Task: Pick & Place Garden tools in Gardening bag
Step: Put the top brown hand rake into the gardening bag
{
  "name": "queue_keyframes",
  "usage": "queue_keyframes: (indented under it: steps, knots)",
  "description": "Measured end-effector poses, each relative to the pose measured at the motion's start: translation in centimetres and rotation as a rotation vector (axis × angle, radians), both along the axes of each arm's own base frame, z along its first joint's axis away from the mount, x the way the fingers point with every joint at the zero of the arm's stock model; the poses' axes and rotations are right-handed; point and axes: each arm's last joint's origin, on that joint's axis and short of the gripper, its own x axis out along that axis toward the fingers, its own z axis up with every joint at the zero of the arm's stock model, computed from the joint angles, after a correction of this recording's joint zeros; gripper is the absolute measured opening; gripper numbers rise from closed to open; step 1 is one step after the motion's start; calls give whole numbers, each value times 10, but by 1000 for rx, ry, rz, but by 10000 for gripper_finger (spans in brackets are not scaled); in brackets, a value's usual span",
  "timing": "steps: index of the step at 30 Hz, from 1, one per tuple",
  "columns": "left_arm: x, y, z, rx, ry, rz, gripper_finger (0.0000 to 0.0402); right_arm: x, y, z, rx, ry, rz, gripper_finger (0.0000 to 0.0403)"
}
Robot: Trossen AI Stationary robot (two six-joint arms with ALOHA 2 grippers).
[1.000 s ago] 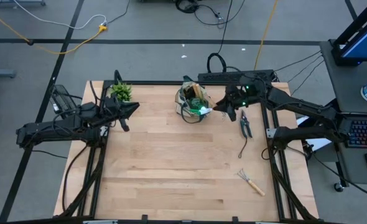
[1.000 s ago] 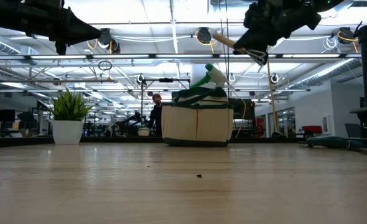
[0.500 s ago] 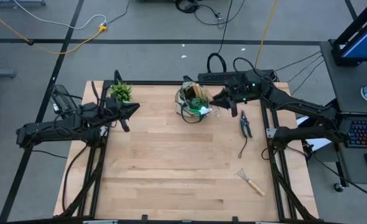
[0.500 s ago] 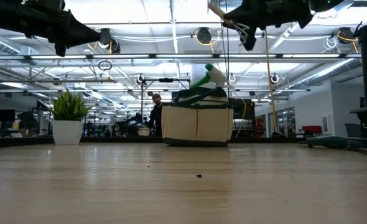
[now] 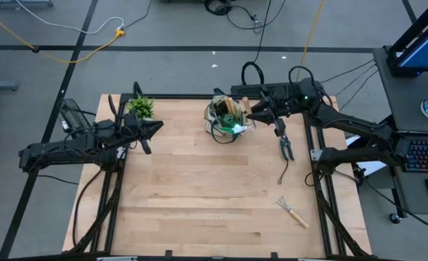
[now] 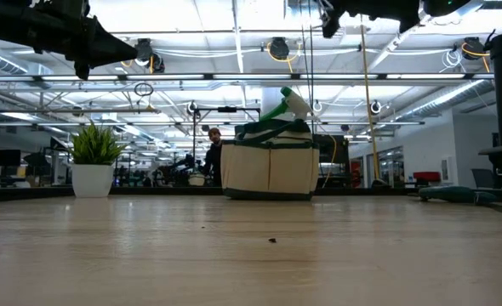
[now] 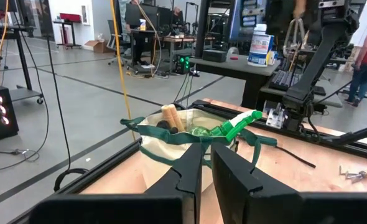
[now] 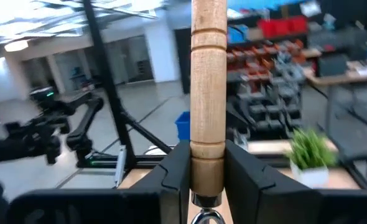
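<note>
Right end effector point(image 8: 208, 177) clamped on stiff, light wooden tool handle point(image 8: 208, 93) near its ferrule, above round beige fabric gardening bag point(image 5: 226, 119); left end effector's point(image 7: 205, 180) fingers together.

The wooden table point(image 5: 199, 188) is carrying the gardening bag point(image 5: 225, 119); the potted plant point(image 5: 141, 107) is sitting well left of it, the pruning shears point(image 5: 286, 146) right, the hand rake point(image 5: 292, 211) farther off.

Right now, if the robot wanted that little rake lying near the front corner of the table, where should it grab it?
Probably the wooden handle of the hand rake, coming straight down from above. It lies flat and alone on the table, handle angled toward the right front corner, so fingers closing across the handle should meet nothing else. The right gripper is nearer but already clamps a wooden-handled tool.
</note>
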Motion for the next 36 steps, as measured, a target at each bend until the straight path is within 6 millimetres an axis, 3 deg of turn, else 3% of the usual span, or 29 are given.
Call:
queue_keyframes:
  steps: [15,23,36]
  knots:
    - [0,0,0,-1,0,0,42,-7,10,18,-220,-185,270,62]
    - [0,0,0,-5,-2,0,42,-8,11,20,-191,-184,292,62]
    - [0,0,0,-5,-2,0,42,-3,-2,19,-38,-194,-147,62]
